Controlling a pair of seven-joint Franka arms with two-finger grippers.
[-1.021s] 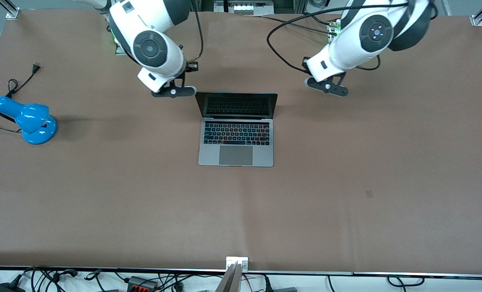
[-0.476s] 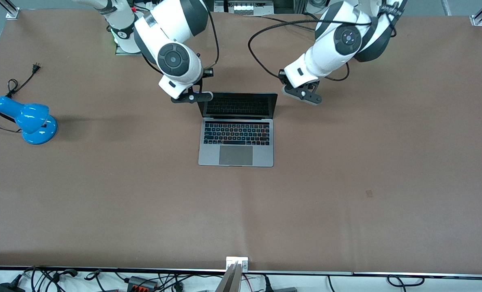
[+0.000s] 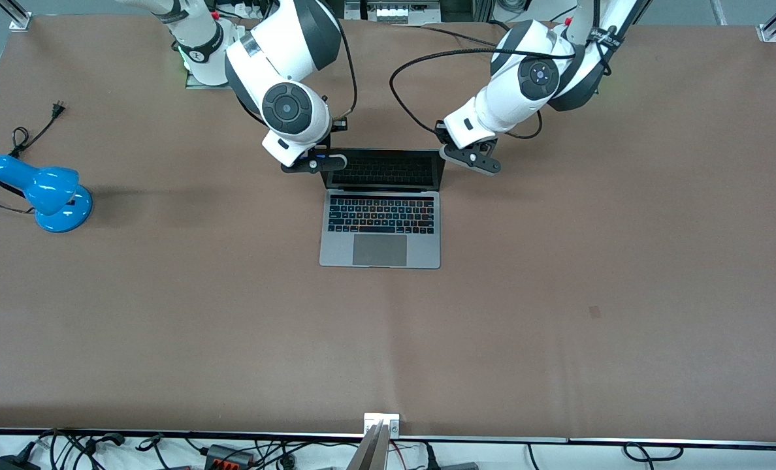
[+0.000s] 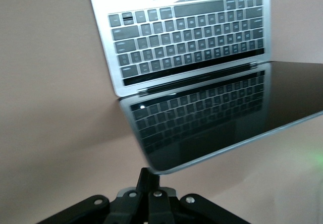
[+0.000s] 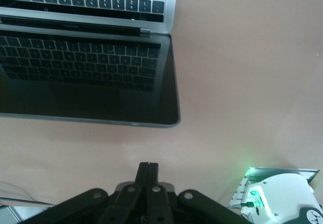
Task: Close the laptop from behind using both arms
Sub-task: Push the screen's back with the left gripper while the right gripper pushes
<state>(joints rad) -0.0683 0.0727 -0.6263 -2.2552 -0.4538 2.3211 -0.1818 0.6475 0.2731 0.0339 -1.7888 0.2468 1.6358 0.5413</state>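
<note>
Left gripper point(image 3: 471, 158) closed, right gripper point(image 3: 314, 163) closed, at open laptop point(image 3: 381, 207) lid corners

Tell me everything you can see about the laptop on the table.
The laptop is slim, silver-grey and looks like metal. It has a black keyboard, a large grey trackpad and a dark screen that mirrors the keys. It lies open on the brown table, lid up, trackpad nearest the front camera. The left gripper and the right gripper, fingers shut, are each at an upper corner of the lid; whether they touch it cannot be told.
</note>
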